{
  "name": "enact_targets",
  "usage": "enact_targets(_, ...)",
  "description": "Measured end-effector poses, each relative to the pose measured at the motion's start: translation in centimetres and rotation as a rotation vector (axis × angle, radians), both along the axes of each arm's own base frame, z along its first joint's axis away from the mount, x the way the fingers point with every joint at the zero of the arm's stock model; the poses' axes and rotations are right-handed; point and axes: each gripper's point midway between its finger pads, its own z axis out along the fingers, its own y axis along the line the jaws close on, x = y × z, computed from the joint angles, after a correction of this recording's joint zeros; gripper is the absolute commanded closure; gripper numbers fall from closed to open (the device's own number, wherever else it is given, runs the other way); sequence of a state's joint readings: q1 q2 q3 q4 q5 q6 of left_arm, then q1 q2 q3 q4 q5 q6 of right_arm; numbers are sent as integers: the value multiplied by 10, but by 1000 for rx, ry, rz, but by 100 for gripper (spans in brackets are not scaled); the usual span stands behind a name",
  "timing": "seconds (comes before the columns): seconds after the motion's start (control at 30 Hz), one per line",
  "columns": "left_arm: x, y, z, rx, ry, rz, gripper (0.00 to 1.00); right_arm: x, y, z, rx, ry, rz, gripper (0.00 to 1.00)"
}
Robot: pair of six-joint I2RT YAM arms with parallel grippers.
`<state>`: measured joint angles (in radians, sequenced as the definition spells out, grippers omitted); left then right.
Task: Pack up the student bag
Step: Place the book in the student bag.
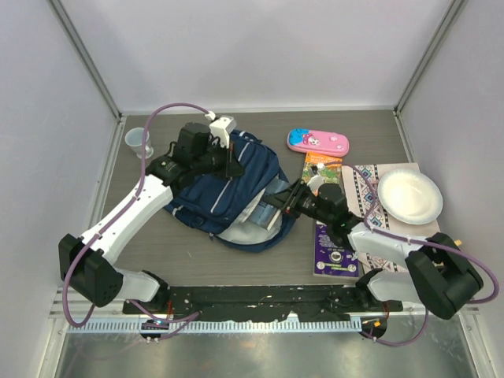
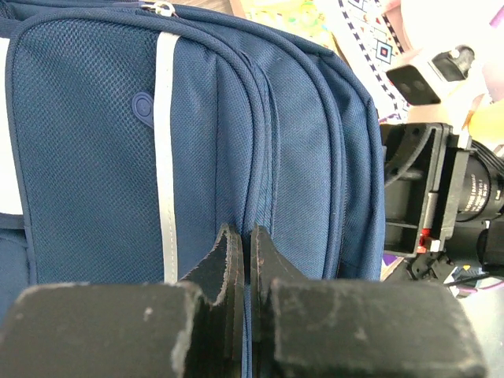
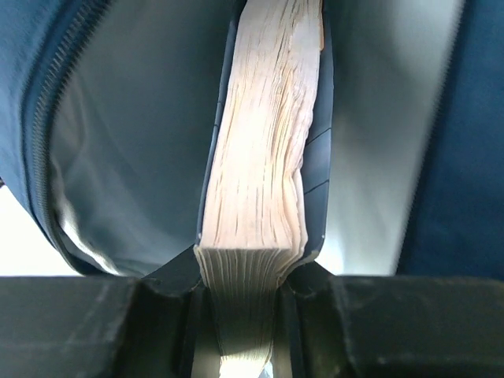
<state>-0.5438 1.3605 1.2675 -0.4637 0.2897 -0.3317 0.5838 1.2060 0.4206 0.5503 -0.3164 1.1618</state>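
From above: student bag (image 1: pixel 228 197) flat at mid-table, navy fabric, mouth turned right with pale grey lining (image 1: pixel 246 224) on show. Open table (image 1: pixel 150 260) along its left and near sides. Tighter on the right, with a purple book (image 1: pixel 335 252), a patterned placemat (image 1: pixel 364 193) bearing a white plate (image 1: pixel 409 197), and an orange-green booklet (image 1: pixel 323 167) close by. Pink pencil case (image 1: pixel 318 142) beyond; clear plastic cup (image 1: pixel 137 140) at the far left corner, well apart from the bag. Left arm stretched forward in a long arc, left gripper (image 1: pixel 230 165) down on the bag's upper face. Right arm folded low and reaching left, right gripper (image 1: pixel 277 206) at the bag's mouth.

From the left wrist: fine-woven navy cloth, a white stripe (image 2: pixel 165 157), piped seams in parallel ridges. Fingers (image 2: pixel 227 268) pressed nearly together, nipping a seam ridge of the bag. Black body of the other arm just past the bag's right edge.

From the right wrist: clamped on a thick book (image 3: pixel 260 157) with dark cover and rough cream page block, standing on edge between walls of smooth grey lining. Zip teeth (image 3: pixel 43 134) curving down the left. Little room on either side of the pages.
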Motion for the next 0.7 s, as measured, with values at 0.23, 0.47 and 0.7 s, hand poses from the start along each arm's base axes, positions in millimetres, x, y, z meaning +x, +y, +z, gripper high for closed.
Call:
enact_targets(0.23, -6, -6, 2, -17, 0, -56, 100, 25, 26, 21, 49, -75, -11, 99)
enact_targets(0.47, -14, -12, 7, -50, 6, -116, 100, 49, 52, 0, 5, -76, -130, 99)
enact_targets(0.7, -13, -11, 19, -104, -8, -146, 100, 59, 86, -24, 2, -103, -180, 99)
